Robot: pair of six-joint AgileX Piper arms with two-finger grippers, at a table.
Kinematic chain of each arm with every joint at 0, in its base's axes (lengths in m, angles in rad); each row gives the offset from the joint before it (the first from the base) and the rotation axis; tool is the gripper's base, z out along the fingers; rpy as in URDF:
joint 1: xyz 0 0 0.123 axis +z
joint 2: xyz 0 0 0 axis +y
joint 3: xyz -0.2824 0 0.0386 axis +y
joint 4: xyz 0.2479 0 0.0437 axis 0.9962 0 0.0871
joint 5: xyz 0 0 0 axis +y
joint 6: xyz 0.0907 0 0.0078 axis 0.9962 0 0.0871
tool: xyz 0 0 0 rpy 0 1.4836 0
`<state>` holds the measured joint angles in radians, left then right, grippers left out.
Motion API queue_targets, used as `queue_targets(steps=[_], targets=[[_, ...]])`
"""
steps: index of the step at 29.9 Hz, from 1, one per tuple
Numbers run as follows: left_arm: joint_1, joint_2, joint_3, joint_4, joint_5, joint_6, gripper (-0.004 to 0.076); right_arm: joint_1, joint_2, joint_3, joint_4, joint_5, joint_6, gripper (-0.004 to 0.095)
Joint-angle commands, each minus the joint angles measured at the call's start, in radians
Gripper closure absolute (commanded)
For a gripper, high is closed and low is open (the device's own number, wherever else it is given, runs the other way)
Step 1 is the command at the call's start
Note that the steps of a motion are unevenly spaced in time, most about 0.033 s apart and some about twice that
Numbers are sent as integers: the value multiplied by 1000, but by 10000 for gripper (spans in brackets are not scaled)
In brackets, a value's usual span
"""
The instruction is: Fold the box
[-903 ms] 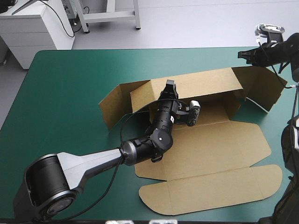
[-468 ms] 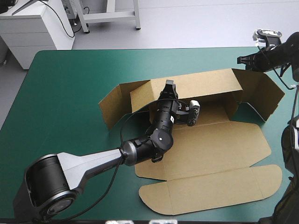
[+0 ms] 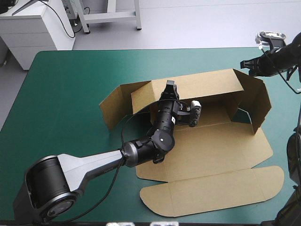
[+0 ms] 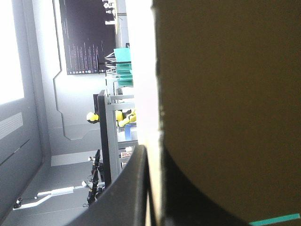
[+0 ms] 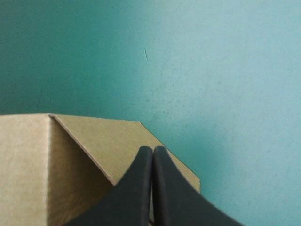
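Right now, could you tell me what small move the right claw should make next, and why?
Probably nudge the end flap inward until square with the back wall: the flap stands angled, the shut right claw sits at its top corner, and the left claw holds the wall upright.

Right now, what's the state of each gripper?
Left gripper: shut on the box, at its back wall.
Right gripper: shut, tips at the box's end flap, no board visibly between.
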<state>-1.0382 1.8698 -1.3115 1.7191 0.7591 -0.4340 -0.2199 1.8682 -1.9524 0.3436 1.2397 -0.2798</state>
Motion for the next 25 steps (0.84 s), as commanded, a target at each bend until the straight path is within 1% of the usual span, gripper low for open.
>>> queue_targets(steps=[1,4,7,13,16,18,22,25], targets=[[0,-29,-8,-78,23,-12,732,0,-104,44,-10,9,-15,926],[0,-29,-8,-78,23,-12,732,0,-141,131,-20,3,-45,926],[0,-29,-8,-78,21,-12,732,0,-179,222,-11,-44,-72,926],[0,-29,-8,-81,19,-12,732,0,-296,426,54,-231,-137,926],[0,-29,-8,-81,19,-12,732,0,-348,523,104,-328,-208,926],[0,-29,-8,-81,19,-12,732,0,-363,565,150,-369,-260,926],[0,-29,-8,-81,12,-12,732,0,-368,634,249,-382,-387,926],[0,-29,-8,-81,14,-12,732,0,-368,656,276,-384,-444,926]])
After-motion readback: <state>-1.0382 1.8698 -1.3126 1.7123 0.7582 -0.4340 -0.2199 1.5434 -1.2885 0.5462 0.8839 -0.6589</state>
